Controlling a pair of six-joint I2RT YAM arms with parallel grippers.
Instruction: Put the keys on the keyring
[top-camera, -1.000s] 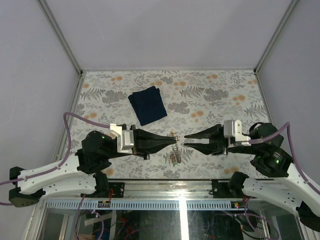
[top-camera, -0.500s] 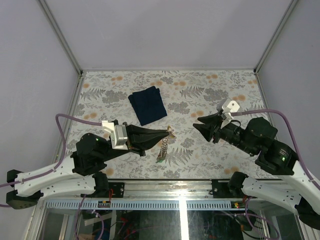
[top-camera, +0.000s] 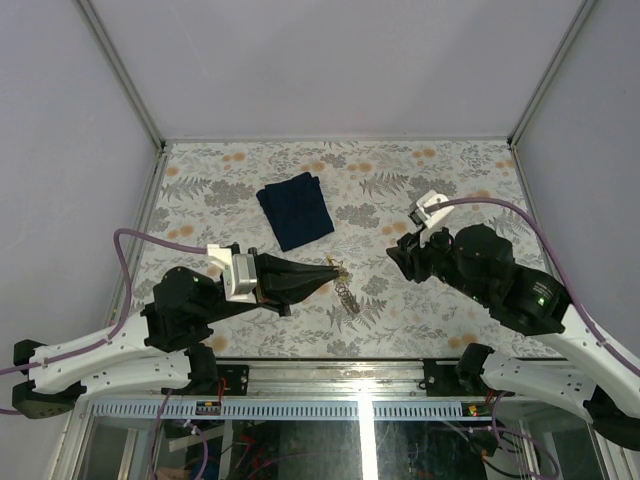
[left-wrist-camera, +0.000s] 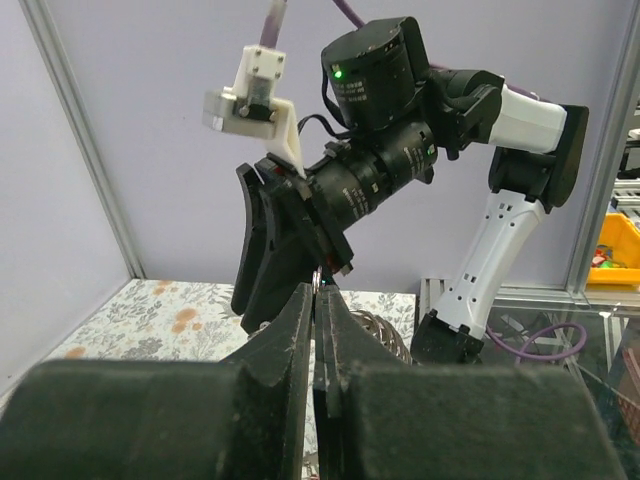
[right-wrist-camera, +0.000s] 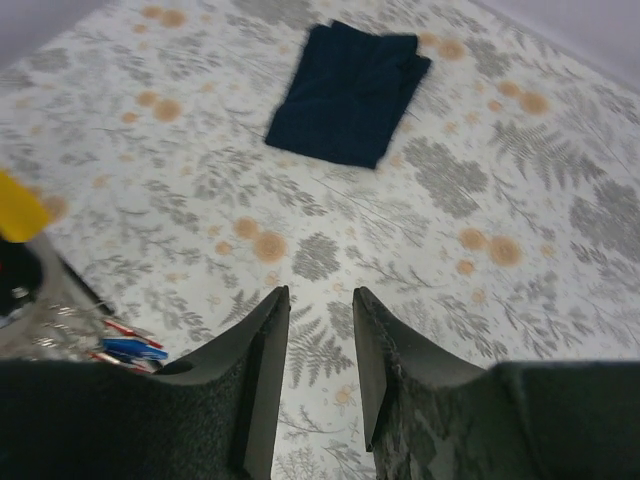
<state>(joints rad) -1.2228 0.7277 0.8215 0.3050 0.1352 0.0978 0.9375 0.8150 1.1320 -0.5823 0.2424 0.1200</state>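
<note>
Seemingly nearing completion: pinching the keyring (top-camera: 342, 275) in the closed left gripper (left-wrist-camera: 317, 290), dangling the keys (right-wrist-camera: 122, 348) below, holding the right gripper (right-wrist-camera: 320, 295) half-open, empty.

A dark navy cloth (top-camera: 296, 209), folded into a rough rectangle, lies flat on the desk (top-camera: 440, 185) toward its far side and left of centre, askew to the desk's edges. The desk wears a pale covering printed with grey ferns and small orange blossoms. Plain pale lilac walls (top-camera: 330, 60) close it in on three sides, with slim metal posts (top-camera: 118, 70) rising at the far corners. Along the near edge runs a grey slotted cable duct (top-camera: 300, 408). Off the desk altogether, a yellow bin (left-wrist-camera: 615, 250) shows at the right edge of the left wrist view.
</note>
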